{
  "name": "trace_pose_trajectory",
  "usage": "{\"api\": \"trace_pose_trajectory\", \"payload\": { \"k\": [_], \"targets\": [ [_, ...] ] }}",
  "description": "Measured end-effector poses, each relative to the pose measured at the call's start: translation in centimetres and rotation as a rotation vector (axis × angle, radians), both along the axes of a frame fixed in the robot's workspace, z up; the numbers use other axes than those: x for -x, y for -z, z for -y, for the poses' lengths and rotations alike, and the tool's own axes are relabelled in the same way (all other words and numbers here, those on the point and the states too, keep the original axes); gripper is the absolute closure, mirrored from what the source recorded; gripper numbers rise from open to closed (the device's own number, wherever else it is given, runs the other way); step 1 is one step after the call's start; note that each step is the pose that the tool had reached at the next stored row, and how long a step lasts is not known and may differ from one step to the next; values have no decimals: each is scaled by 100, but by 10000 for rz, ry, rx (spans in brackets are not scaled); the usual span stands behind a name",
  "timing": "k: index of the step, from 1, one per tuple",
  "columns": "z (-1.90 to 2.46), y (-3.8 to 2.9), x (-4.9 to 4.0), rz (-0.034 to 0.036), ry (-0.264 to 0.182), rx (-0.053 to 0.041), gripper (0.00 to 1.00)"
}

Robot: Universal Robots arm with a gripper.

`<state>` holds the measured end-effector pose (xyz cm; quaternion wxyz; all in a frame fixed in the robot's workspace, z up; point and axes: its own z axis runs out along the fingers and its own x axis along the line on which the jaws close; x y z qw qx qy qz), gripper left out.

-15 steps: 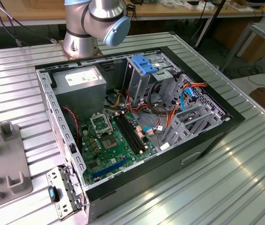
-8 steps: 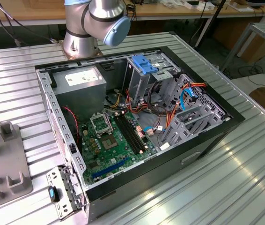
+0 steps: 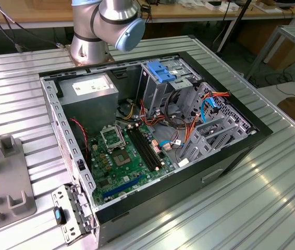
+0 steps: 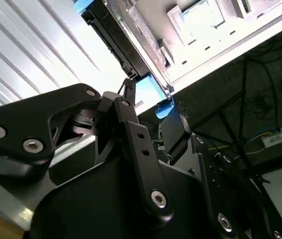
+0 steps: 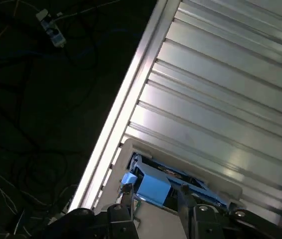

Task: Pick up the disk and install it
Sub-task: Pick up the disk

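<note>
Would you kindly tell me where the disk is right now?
In the first wrist view, the disk lies in a pale holder on the ribbed metal table, near its edge, its blue carrier end inside the open claw.

Flat rectangular dark hard drive framed by bright blue plastic carrier rails (image 5: 153,188): in the first wrist view its blue end piece faced the camera. It sat on a pale holder plate (image 5: 191,159) on the ribbed metal table (image 5: 220,74), near the table's edge. In the second wrist view the drive (image 4: 112,40) appeared edge-on, a dark slab with blue at both ends.
</note>
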<state>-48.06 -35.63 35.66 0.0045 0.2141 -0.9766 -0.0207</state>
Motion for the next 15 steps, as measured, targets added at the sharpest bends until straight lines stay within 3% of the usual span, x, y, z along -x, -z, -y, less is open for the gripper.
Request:
{"api": "trace_pose_trajectory", "payload": {
  "k": [4, 7, 10, 15],
  "targets": [
    [0, 3, 0, 0, -1457, 0, 52],
    [0, 5, 0, 0, -2273, 0, 52],
    [0, 9, 0, 0, -3565, 0, 52],
    [0, 14, 0, 0, -5201, 0, 52]
  ]
}}
